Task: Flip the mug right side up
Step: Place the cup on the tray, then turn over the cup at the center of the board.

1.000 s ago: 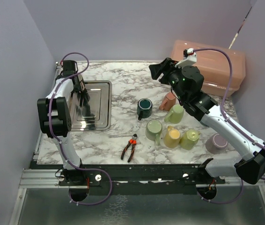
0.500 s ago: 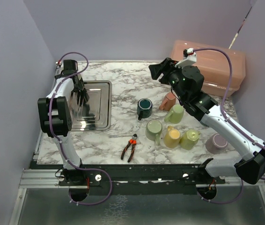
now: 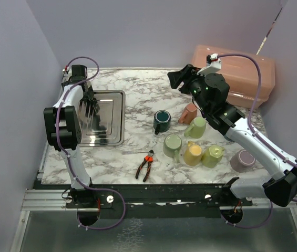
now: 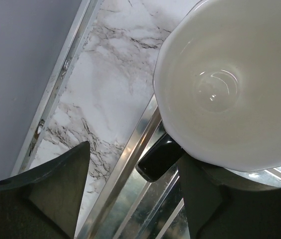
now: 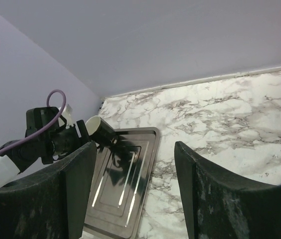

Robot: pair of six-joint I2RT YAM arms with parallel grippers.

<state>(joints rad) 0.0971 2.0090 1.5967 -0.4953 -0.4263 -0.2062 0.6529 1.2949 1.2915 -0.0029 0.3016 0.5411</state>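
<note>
A black mug with a white inside point(image 4: 225, 84) is tilted over the far left corner of the metal tray point(image 4: 130, 164), with its mouth toward the left wrist camera and its black handle point(image 4: 160, 159) pointing down. In the right wrist view the mug point(image 5: 99, 132) leans with its base toward the tray point(image 5: 125, 189). My left gripper point(image 4: 130, 194) stands open, jaws wide apart; the right finger point(image 4: 205, 199) lies under the mug's rim and the left finger is clear of it. From above, the left gripper point(image 3: 88, 97) is at the tray's far end. My right gripper point(image 5: 135, 194) is open and empty, held high.
Several mugs stand or lie right of centre: a dark green one point(image 3: 162, 121), a pink one on its side point(image 3: 188, 113), green and yellow ones point(image 3: 193, 153) and a purple one point(image 3: 242, 160). Red-handled pliers point(image 3: 145, 165) lie near the front. A pink bin point(image 3: 237, 73) sits at the back right.
The left arm's wrist has shifted slightly above the tray. The right arm has not moved.
</note>
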